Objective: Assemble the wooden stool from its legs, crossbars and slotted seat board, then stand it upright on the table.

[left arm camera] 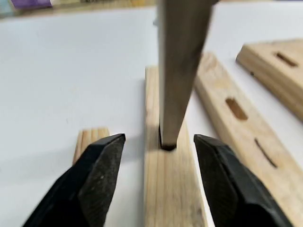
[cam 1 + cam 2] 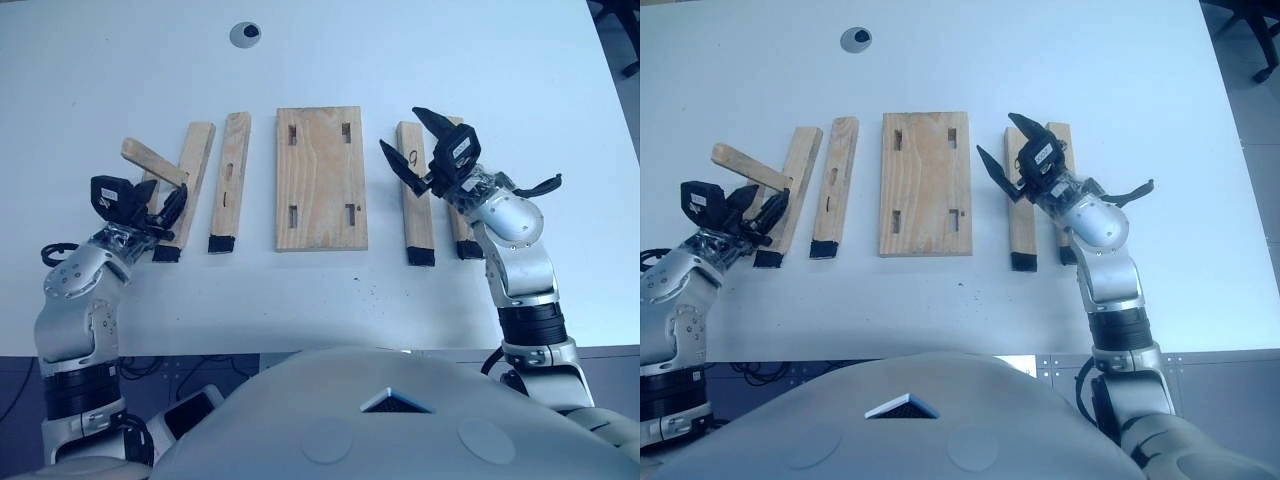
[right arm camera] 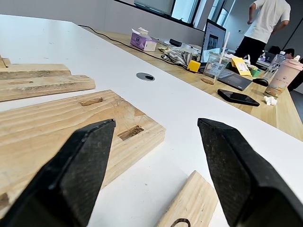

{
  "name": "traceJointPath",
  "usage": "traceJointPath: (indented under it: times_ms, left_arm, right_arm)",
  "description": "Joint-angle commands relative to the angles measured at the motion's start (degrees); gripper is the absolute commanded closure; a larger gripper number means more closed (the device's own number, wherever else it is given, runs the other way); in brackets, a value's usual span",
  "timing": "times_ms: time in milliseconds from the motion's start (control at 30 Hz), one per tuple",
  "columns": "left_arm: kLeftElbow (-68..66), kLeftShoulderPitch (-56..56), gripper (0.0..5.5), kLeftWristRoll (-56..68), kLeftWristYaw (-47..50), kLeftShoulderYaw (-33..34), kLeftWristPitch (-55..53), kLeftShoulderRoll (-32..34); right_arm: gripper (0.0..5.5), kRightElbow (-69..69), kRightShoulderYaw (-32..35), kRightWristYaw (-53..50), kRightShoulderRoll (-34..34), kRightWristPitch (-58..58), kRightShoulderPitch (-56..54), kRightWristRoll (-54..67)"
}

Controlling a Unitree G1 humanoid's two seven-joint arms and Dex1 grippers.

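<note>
Our left claw (image 1: 158,139) stands wide, gripping nothing, one finger (image 1: 94,175) either side of the crossbar (image 2: 150,160), whose end sits in the slot (image 1: 168,144) of the second leg (image 2: 200,150) left of the board (image 2: 320,180). That leg points away from us. Right of the board, our right claw (image 2: 400,130) hangs wide over the nearest leg (image 2: 418,225). The board's four slots (image 2: 292,133) hold nothing.
</note>
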State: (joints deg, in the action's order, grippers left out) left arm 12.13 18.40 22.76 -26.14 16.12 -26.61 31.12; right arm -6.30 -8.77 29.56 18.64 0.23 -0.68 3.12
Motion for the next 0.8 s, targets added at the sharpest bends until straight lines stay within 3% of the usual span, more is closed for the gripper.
traceJointPath:
  times_ms: [33,233,533,667,800]
  left_arm:
    - [1.92,0.57,2.22,-0.65,0.53,-1.15,-4.45,0.45]
    - [1.81,1.61,2.06,-2.58,1.43,-2.62,-7.56,0.01]
    - [0.89,1.03,3.43,-6.38,2.18,-4.49,-6.03,0.30]
    - [2.12,-1.81,3.49,-5.20,2.49,-2.71,-3.18,-1.80]
    - [5.47,-12.54,3.50,1.93,3.32,1.70,-1.95,-5.08]
  right_arm:
    - [2.29,0.90,-0.26,-0.06,0.27,-0.28,-1.11,-0.84]
    - [2.29,1.81,-0.18,-0.22,0.24,-0.27,-2.09,-1.22]
    - [2.29,2.42,-0.22,-0.31,-0.03,-0.32,-2.84,-1.44]
    - [2.29,2.31,0.11,-0.60,-0.01,-0.32,-3.24,-1.45]
    - [2.29,1.76,1.25,-1.99,0.08,-1.03,-5.11,-1.78]
